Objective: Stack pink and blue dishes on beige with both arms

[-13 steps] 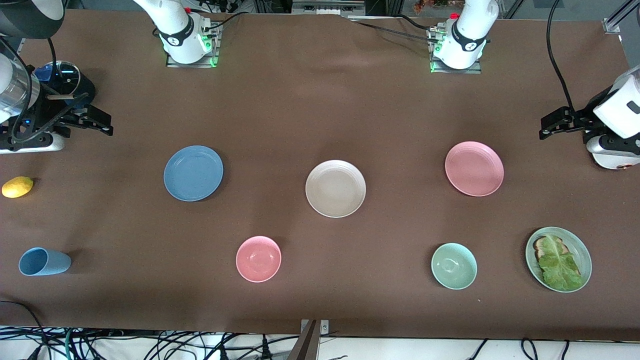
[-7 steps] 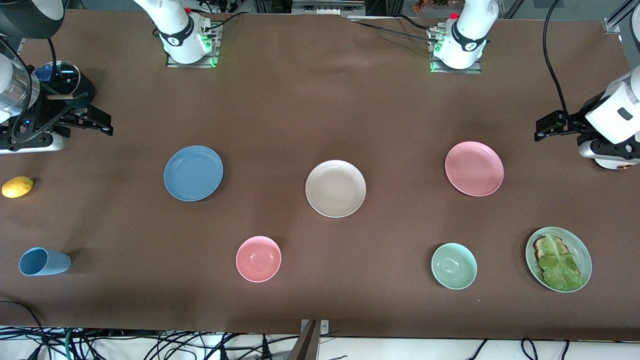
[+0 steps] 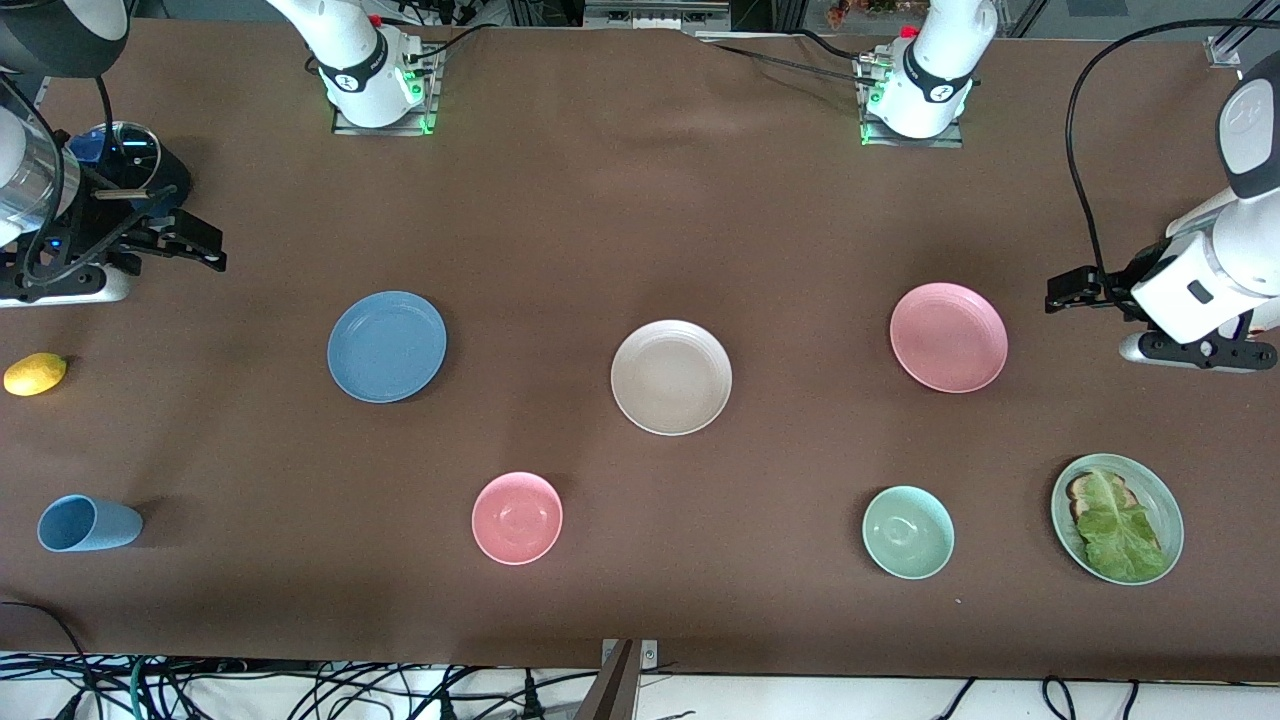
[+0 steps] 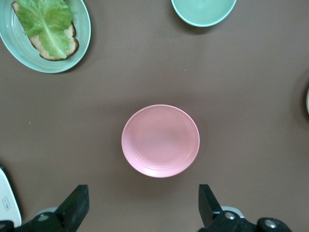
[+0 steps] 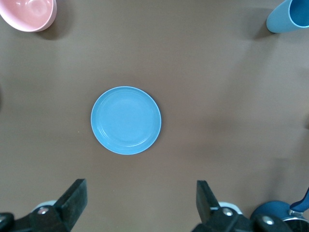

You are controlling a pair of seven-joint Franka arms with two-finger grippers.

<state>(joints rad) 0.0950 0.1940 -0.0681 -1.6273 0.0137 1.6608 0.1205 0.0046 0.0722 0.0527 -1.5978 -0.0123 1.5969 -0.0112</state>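
A: Brown bench, stock?
B: Beige plate mid-bench; blue plate toward the right arm's end, pink plate toward the left's.
A: Changes?
B: Left gripper has edged toward pink, fingers apart, empty. Right gripper waits, fingers apart. Nothing stacked yet.

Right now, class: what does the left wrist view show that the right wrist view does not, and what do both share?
Only the left wrist view shows the pink plate, the green plate with toast and lettuce, and the green bowl. Only the right wrist view shows the blue plate, the pink bowl and the blue cup. Both show the brown table and their own open gripper: left gripper, right gripper.
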